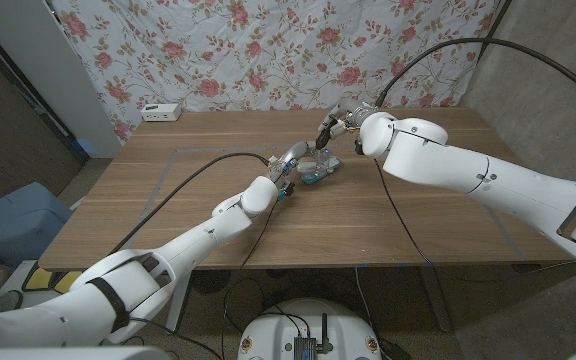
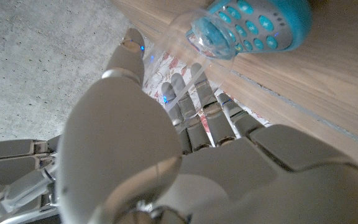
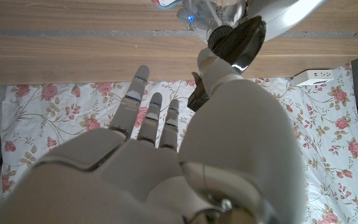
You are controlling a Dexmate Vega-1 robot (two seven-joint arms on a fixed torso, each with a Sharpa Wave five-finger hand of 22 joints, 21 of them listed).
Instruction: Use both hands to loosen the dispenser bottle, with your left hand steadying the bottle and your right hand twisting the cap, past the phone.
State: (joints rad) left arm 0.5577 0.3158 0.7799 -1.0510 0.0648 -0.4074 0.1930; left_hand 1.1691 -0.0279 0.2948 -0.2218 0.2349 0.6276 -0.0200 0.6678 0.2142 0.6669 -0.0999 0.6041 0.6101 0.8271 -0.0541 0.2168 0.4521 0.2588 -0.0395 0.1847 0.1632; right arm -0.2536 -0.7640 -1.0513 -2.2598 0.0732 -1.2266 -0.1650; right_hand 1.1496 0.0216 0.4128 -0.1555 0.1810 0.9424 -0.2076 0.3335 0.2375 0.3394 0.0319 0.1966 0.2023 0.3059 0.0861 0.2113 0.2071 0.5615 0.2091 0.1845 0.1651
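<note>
Head view: the clear dispenser bottle (image 1: 315, 170) is seen mid-frame on the wooden surface (image 1: 168, 190), beside the left hand (image 1: 290, 160); grip can't be told. Right hand (image 1: 336, 125) is hung above, fingers spread. Left wrist view: a turquoise phone (image 2: 253, 25) is seen behind the bottle (image 2: 185, 37). Right wrist view: fingers (image 3: 143, 106) are held open, a black nozzle piece gripped at the thumb.

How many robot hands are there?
2. The left robot hand is near the table's middle, beside the clear bottle. The right robot hand is just beyond it, farther from the robot.
</note>
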